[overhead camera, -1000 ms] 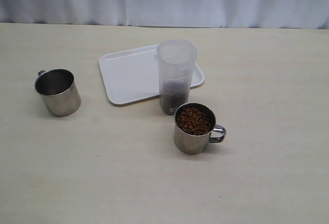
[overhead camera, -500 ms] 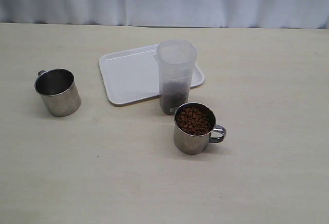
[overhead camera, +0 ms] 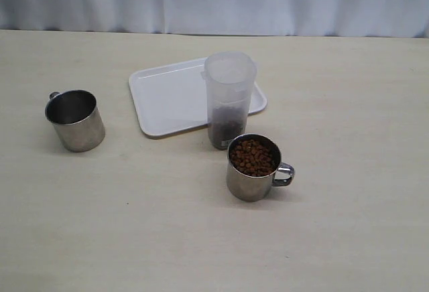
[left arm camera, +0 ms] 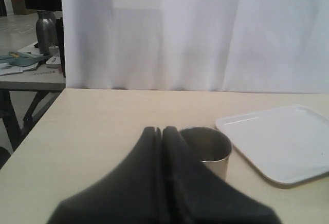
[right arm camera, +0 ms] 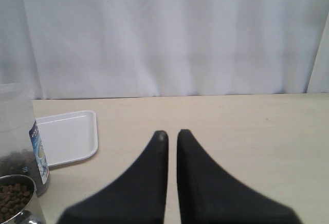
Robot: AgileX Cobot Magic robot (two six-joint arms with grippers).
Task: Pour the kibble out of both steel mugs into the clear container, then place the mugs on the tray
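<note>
Exterior view: a matte pale-beige worktop [overhead camera: 348,225] meets a pleated white curtain [overhead camera: 268,1]. At the left stands the short, shiny, cylindrical empty steel mug [overhead camera: 75,120]. Near the middle, the matching full steel mug [overhead camera: 253,179] holds round reddish-brown kibble [overhead camera: 253,157] to its brim. Just behind it rises the tall translucent plastic clear container [overhead camera: 229,84], with dark pellets in its base. It stands at the front edge of the flat white plastic tray [overhead camera: 167,98].

Left wrist view: the black left hand [left arm camera: 162,131] has its fingers pressed together on nothing, with the empty steel mug just beyond. A cluttered side table [left arm camera: 31,77] stands past the curtain.

Right wrist view: the right hand [right arm camera: 171,134] grips nothing, with only a thin slit between its fingers.
</note>
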